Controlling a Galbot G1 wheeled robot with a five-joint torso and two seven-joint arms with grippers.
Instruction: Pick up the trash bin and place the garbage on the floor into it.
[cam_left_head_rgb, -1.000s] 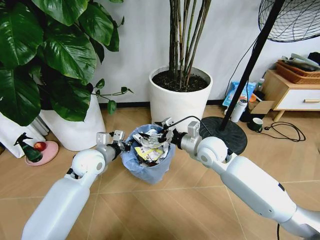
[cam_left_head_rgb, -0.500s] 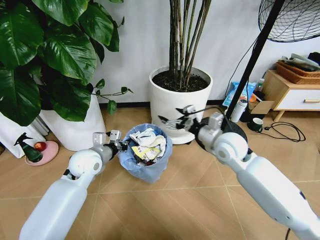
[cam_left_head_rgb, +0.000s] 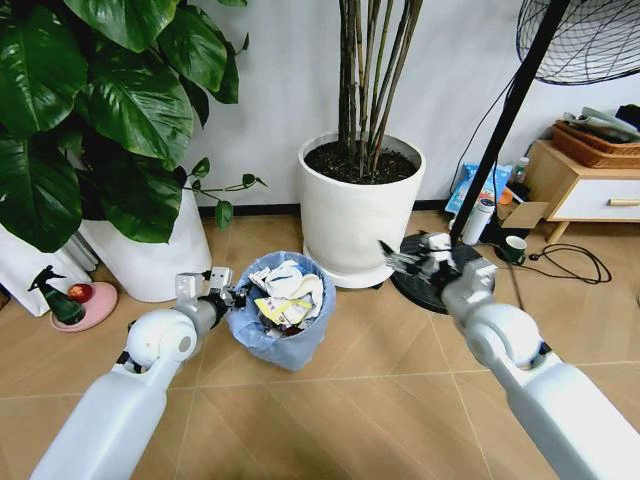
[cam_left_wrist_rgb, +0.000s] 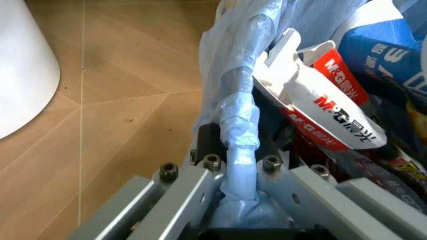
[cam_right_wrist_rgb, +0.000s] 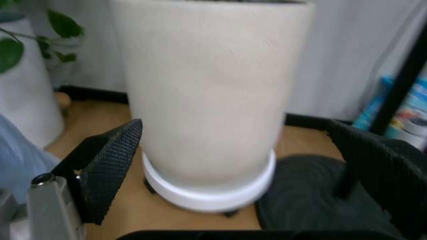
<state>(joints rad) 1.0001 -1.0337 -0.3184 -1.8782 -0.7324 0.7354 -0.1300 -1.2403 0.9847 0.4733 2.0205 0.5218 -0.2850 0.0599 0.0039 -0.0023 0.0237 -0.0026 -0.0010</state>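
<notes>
Crinkly plastic trash bin (cam_left_head_rgb: 280, 330) liner

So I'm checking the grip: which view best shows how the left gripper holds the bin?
The left wrist view: the left gripper has its fingers clamped on the bin rim and its blue bag. The head view shows the whole bin, the grip small. In the right wrist view, a sliver of blue bag.

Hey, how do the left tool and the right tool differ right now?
The left tool is shut on the trash bin, pinching its blue-bagged rim; the right tool is open and holds nothing. The left tool sits at the bin's side; the right tool hangs apart from it, in front of the white plant pot. Both are above the floor.
</notes>
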